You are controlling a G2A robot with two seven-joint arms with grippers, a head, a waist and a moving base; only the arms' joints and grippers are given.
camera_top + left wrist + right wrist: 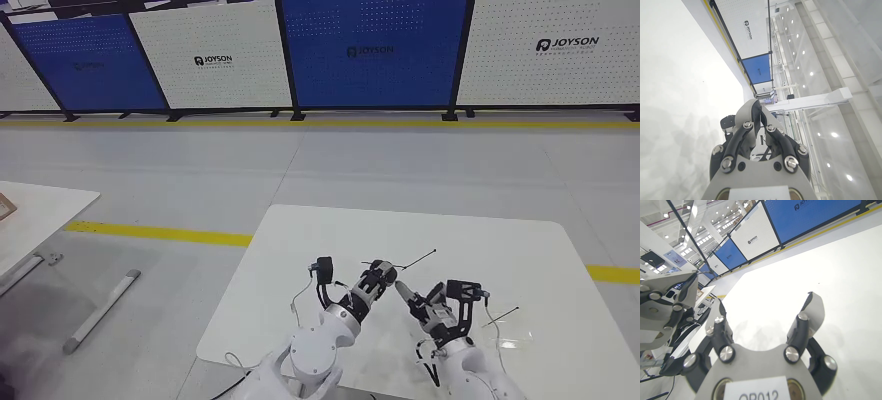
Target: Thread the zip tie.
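A thin black zip tie (418, 260) sticks out from my left gripper (383, 271), which is held well above the white table (330, 240) near its front middle. In the left wrist view that gripper (759, 109) has its pads pressed together. The right wrist view shows the left gripper (693, 275) shut on the zip tie (687, 232), whose strap runs away from the fingers. My right gripper (765, 298) is open and holds nothing; it hovers right beside the left one, and its tips (404, 292) point toward it.
A second black zip tie (500, 317) lies on the table to the right of my right arm, with a small clear item (511, 343) just in front of it. Blue and white panels (372, 50) stand across the floor beyond.
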